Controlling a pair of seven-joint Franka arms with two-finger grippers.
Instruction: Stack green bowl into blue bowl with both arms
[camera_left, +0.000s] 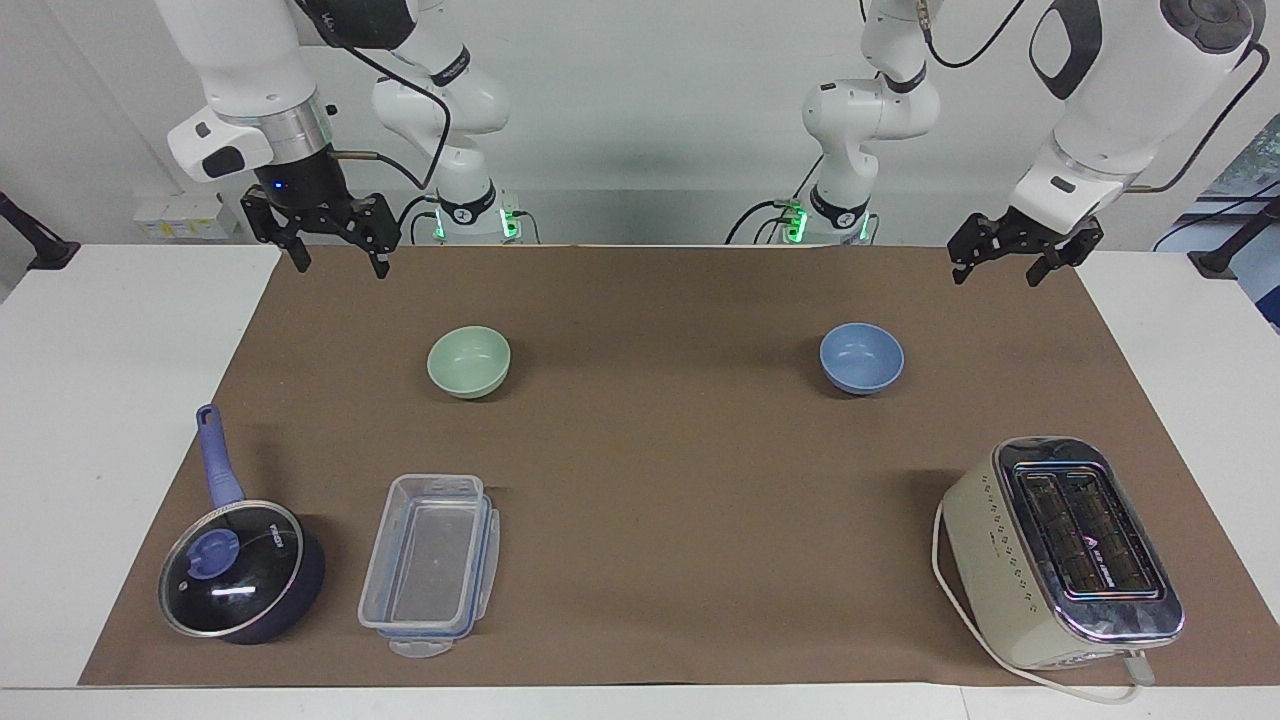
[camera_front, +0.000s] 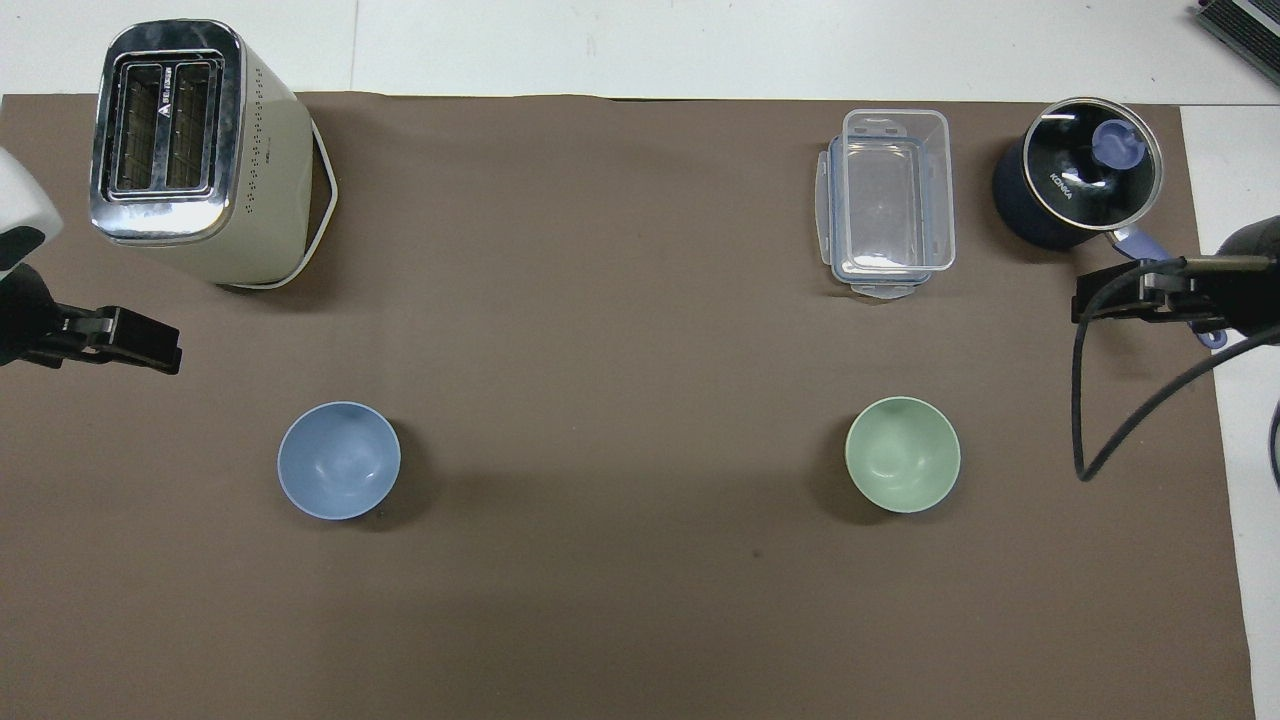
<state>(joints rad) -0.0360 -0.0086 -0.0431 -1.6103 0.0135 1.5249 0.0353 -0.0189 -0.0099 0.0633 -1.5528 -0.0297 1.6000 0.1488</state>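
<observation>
Brown matting (camera_left: 680, 470) is spread across the table; the green bowl (camera_left: 469, 361) and blue bowl (camera_left: 861, 357) are set upright, mouths up, well apart. Both grippers, right (camera_left: 339, 262) and left (camera_left: 1003, 268), are held aloft, fingers spread, empty.

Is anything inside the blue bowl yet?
No. The blue bowl shows a bare inside; the green bowl sits apart on the brown mat. What lies under either bowl is hidden.
</observation>
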